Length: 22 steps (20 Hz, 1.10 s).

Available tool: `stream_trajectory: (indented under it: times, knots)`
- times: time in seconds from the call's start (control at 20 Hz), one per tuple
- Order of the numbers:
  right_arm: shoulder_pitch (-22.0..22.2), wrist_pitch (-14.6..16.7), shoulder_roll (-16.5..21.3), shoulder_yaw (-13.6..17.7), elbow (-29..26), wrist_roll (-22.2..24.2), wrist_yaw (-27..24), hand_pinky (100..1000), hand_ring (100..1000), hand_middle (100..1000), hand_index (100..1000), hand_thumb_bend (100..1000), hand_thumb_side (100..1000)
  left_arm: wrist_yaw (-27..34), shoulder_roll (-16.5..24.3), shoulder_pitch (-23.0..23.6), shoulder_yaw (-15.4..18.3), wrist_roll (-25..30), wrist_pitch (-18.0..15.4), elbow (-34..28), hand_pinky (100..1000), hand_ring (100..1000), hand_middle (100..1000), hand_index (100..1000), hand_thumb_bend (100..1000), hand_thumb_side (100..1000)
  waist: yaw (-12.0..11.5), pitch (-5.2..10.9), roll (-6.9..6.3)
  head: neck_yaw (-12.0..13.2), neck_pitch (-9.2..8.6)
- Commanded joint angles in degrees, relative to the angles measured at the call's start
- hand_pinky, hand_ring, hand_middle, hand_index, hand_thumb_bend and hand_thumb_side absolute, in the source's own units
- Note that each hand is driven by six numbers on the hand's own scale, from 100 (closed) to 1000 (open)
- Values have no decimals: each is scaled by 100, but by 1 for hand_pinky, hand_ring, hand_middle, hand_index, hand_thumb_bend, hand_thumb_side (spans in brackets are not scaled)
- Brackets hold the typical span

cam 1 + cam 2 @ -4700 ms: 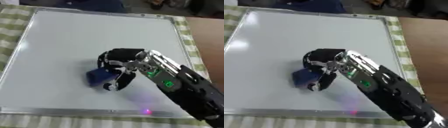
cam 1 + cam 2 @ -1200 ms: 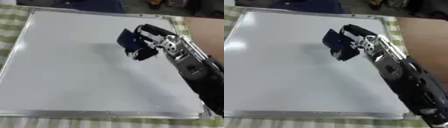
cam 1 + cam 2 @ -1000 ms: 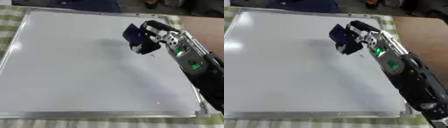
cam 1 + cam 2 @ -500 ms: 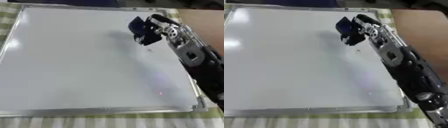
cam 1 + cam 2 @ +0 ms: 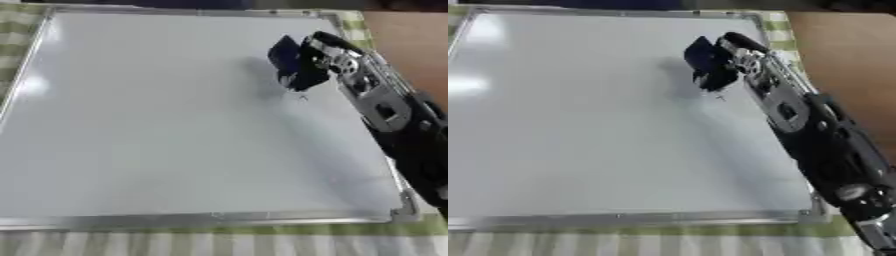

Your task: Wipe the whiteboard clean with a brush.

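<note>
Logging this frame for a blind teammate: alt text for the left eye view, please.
The robot's right hand, reaching in from the right, holds a dark blue brush against the upper right part of a whiteboard. The board has a metal frame and lies on a green checked cloth.

Brush partly hidden by right robot hand; faint mark on whiteboard too small to ID.

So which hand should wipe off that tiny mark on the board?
Probably the right hand. It holds the dark blue brush over the whiteboard, and the small mark sits just below the brush. The left hand shows in neither view.
</note>
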State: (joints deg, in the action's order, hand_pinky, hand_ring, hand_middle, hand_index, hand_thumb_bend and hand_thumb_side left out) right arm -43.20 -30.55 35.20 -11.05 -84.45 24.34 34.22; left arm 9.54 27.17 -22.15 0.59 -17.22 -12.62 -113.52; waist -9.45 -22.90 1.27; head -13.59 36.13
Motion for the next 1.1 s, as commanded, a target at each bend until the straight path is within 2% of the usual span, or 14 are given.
stream_trajectory:
  times: [0.05, 0.55, 1.1]
  knots:
    - [-6, -68, 160, 57, -52, -13, 102, 656, 677, 265, 125, 100, 161, -8, 66, -57, 22, 3, -12, -107, 714, 859, 834, 866, 273, 1000, 12, 131, -34, 55, -27]
    - [301, -97, 291, 59, -234, 91, 333, 657, 679, 279, 160, 100, 168, -9, 76, -42, 34, -8, -21, -107, 713, 859, 834, 866, 273, 1000, 69, 162, -44, 97, -78]
    - [680, -86, 437, 128, -697, 344, 230, 651, 676, 303, 235, 100, 184, -12, 90, -49, 43, -23, -30, -107, 713, 860, 835, 866, 275, 1000, 115, 161, -36, 96, -87]
